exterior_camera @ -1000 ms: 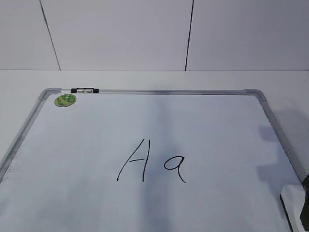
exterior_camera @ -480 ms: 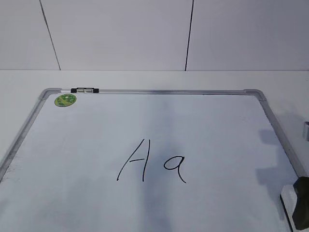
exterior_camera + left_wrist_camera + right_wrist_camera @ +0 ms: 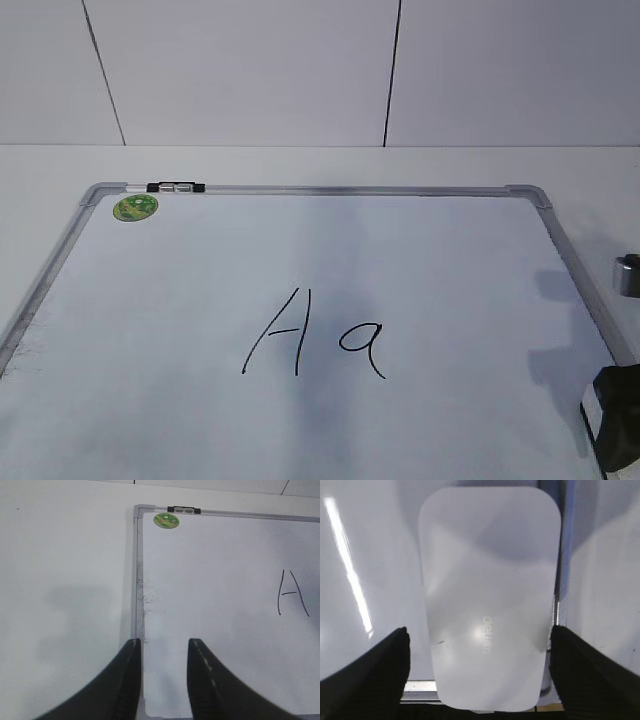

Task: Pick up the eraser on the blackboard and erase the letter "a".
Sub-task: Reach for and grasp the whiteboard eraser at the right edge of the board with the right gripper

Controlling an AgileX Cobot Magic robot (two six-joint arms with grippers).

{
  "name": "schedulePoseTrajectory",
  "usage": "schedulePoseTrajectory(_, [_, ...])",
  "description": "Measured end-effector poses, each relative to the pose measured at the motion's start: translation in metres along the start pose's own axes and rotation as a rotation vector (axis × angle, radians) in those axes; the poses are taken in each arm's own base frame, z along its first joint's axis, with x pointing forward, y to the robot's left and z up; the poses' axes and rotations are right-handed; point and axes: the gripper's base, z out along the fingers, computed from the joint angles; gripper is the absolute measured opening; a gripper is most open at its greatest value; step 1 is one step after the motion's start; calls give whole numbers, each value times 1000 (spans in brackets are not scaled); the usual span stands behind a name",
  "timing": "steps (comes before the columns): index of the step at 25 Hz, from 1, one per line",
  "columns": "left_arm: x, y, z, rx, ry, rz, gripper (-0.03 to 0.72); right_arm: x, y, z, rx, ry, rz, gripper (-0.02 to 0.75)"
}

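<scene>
The white eraser (image 3: 490, 580) lies on the blackboard (image 3: 200, 260) at its near right corner. In the exterior view only a white sliver of the eraser (image 3: 589, 402) shows beside my right gripper (image 3: 618, 418). In the right wrist view my right gripper (image 3: 479, 630) is open, with one finger on each side of the eraser. The gap on the left side is clear. The small letter "a" (image 3: 362, 347) is at the board's middle, right of a capital "A" (image 3: 280, 335). My left gripper (image 3: 162, 642) is open and empty over the board's left frame.
A round green sticker (image 3: 134, 207) and a black clip (image 3: 175, 186) mark the board's far left corner. The grey frame (image 3: 575, 265) runs along the right side. White tabletop surrounds the board, and a white panelled wall stands behind.
My right gripper has come in from the right edge and moved left over the eraser, covering most of it. The left arm and the writing have not changed.
</scene>
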Motion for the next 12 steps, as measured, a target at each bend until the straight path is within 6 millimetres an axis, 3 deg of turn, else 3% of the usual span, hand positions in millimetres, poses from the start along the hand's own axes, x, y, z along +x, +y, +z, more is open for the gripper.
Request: schedulePoseTrajectory(12, [0,0,0,0,0,0,239,-3,-3,1,36,-23,6,665])
